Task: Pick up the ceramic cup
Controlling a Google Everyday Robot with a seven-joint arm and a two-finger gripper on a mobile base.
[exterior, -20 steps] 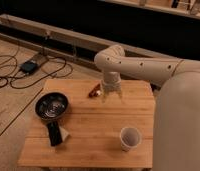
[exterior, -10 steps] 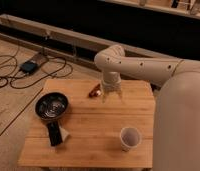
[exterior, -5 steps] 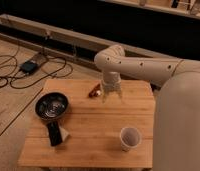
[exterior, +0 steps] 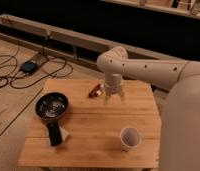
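The ceramic cup [exterior: 129, 138] is a small plain white round cup standing upright near the front right of the wooden table [exterior: 88, 125]. My gripper [exterior: 113, 97] hangs from the white arm over the back middle of the table, pointing down, well behind the cup and apart from it. It holds nothing that I can see.
A dark pan [exterior: 51, 107] with a black handle sits at the table's left. A small red-brown object [exterior: 96, 91] lies just left of the gripper. My white body [exterior: 185, 125] fills the right side. Cables [exterior: 18, 70] lie on the floor at left.
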